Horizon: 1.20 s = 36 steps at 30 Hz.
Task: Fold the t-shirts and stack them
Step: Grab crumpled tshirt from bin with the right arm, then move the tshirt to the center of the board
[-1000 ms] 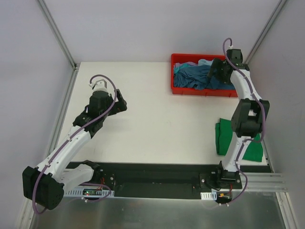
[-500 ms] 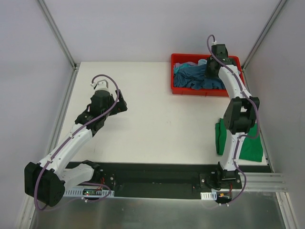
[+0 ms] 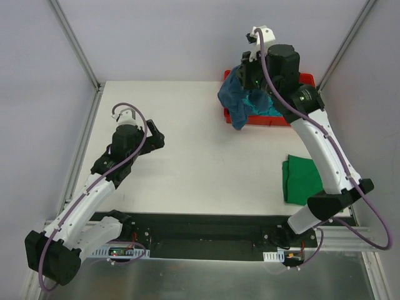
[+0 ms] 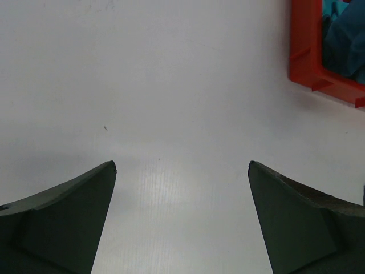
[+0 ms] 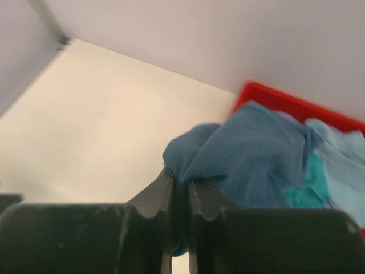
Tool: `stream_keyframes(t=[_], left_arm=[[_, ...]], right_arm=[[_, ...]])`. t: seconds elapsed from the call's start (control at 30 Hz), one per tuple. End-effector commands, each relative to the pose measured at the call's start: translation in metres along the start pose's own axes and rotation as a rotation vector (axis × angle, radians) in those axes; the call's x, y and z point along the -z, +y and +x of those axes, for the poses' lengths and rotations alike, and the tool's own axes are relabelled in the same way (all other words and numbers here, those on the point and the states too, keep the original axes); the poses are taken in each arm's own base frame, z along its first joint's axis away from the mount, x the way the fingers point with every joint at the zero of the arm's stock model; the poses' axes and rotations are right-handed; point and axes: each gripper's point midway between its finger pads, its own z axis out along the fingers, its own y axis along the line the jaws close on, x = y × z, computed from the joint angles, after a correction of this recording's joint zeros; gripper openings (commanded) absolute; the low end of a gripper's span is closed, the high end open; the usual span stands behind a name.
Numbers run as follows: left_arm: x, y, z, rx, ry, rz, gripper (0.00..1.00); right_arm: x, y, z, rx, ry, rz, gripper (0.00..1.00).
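My right gripper (image 3: pixel 249 80) is raised over the left end of the red bin (image 3: pixel 269 121) and is shut on a dark teal-blue t-shirt (image 3: pixel 232 100). The shirt hangs bunched from the jaws, draping over the bin's left rim. In the right wrist view the gripper (image 5: pixel 181 178) pinches a fold of this t-shirt (image 5: pixel 251 154). Turquoise (image 5: pixel 305 191) and pale blue (image 5: pixel 342 162) t-shirts lie in the bin behind it. A bright green t-shirt (image 3: pixel 303 181) lies folded on the table at the right. My left gripper (image 3: pixel 156 139) stands open over bare table, nothing between its fingers (image 4: pixel 74 211).
The red bin (image 4: pixel 302 57) sits at the table's back right, with a grey wall right behind it. Metal frame posts rise at the back corners. The right arm's lower links stretch over the green t-shirt's right side.
My right gripper shut on the dark teal-blue t-shirt in the bin and rose up and to the left with it. The left arm shifted slightly, still open.
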Motion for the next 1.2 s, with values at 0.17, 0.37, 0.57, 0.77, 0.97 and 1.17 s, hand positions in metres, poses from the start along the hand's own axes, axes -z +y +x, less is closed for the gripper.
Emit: stream_keyframes(t=[0.17,0.37,0.57,0.77,0.97,1.17], left_arm=[[0.035,0.013,-0.014,0.144,-0.124,-0.012,0.99],[0.059,0.026,-0.016,0.205,-0.189,-0.027,0.99],[0.071,0.029,-0.018,0.233,-0.209,-0.021,0.99],[0.075,0.031,-0.014,0.241,-0.195,-0.026,0.99],[0.064,0.032,-0.001,0.237,-0.123,-0.056,0.99],[0.037,0.030,0.014,0.212,-0.002,-0.116,0.99]], right_arm=[[0.118,0.152,-0.095,-0.001,-0.325,-0.619,0.01],[0.151,0.182,-0.123,-0.106,-0.395,-0.799,0.01],[0.182,0.211,-0.152,-0.133,-0.463,-0.949,0.01],[0.135,0.181,-0.116,-0.212,-0.345,-0.681,0.01],[0.071,0.038,0.011,-0.254,-0.136,0.109,0.01],[0.044,-0.081,0.206,-0.433,0.279,0.548,0.01]])
